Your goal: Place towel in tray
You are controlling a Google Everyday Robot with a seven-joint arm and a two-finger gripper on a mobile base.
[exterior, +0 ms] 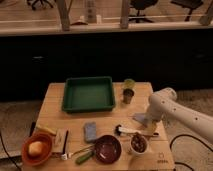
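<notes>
The dark green tray [89,94] lies at the back middle of the wooden table, with nothing in it. The pale grey-blue towel [139,119] lies flat on the table to the tray's right and a little nearer. The white arm reaches in from the right and bends down over the towel. My gripper [148,126] is low at the towel's near right edge, and the arm partly covers both of them.
A blue-grey block [90,132] lies in front of the tray. A dark red bowl [107,148], a cup with dark contents [139,143] and a utensil [125,131] sit near the front edge. An orange bowl [36,148] stands front left. Two small cups [128,90] stand right of the tray.
</notes>
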